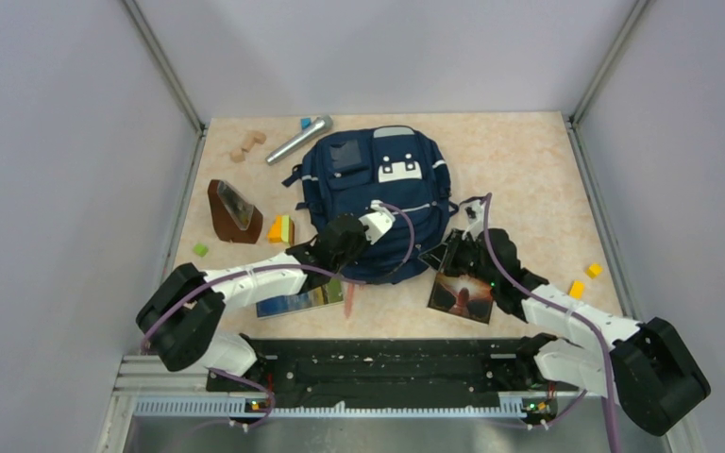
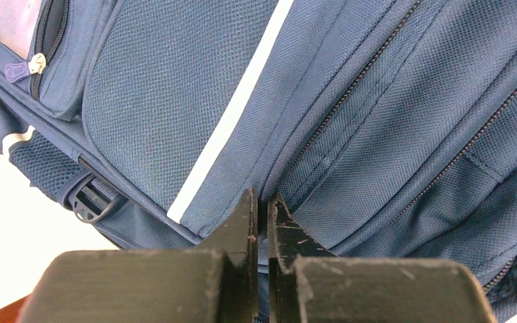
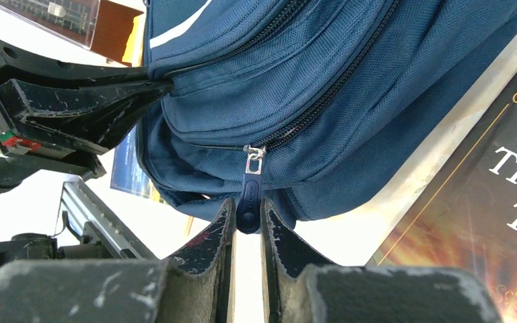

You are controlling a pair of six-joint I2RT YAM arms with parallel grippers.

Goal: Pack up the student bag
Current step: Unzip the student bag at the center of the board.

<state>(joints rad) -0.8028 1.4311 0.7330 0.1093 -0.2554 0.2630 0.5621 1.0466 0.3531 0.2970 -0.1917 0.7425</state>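
The left gripper (image 2: 261, 217) pinches the student bag (image 2: 350, 101) steady so the right gripper (image 3: 248, 217), clamped on its zipper pull (image 3: 249, 195), can unzip it.

left gripper (image 2: 261, 202): jaws pressed together on fabric | student bag (image 2: 377, 101): navy weave, pale stripe, zip lines

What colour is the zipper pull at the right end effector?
Dark blue zipper pull, silver link; right wrist view.

Overhead — wrists close, probably same bag (image 2: 377, 101)
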